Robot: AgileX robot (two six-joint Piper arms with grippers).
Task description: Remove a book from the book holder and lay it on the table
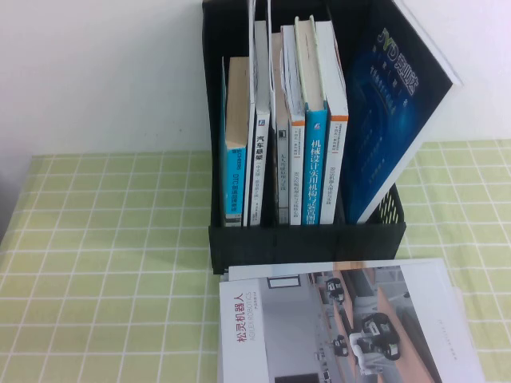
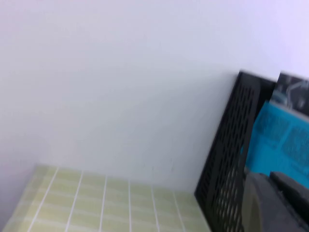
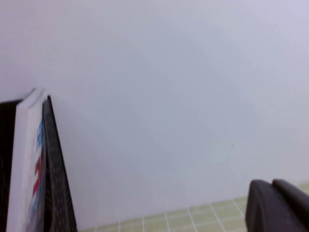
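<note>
The book (image 1: 399, 96), a thin magazine with a dark blue cover, leans in the rightmost slot of the black book holder (image 1: 307, 239), its top tipped out to the right. Its white cover (image 3: 29, 164) shows in the right wrist view beside the holder's side (image 3: 58, 183). My right gripper (image 3: 273, 205) is shut on nothing, off to the holder's right above the table (image 1: 104, 263). To the left of the holder's mesh side (image 2: 227, 154), my left gripper (image 2: 270, 203) has its fingers together and holds nothing. Neither gripper appears in the high view.
A grey-white magazine picturing a robot (image 1: 343, 327) lies flat on the table in front of the holder. Several thicker books (image 1: 315, 120) stand upright in the holder's middle slots. A white wall rises behind the table.
</note>
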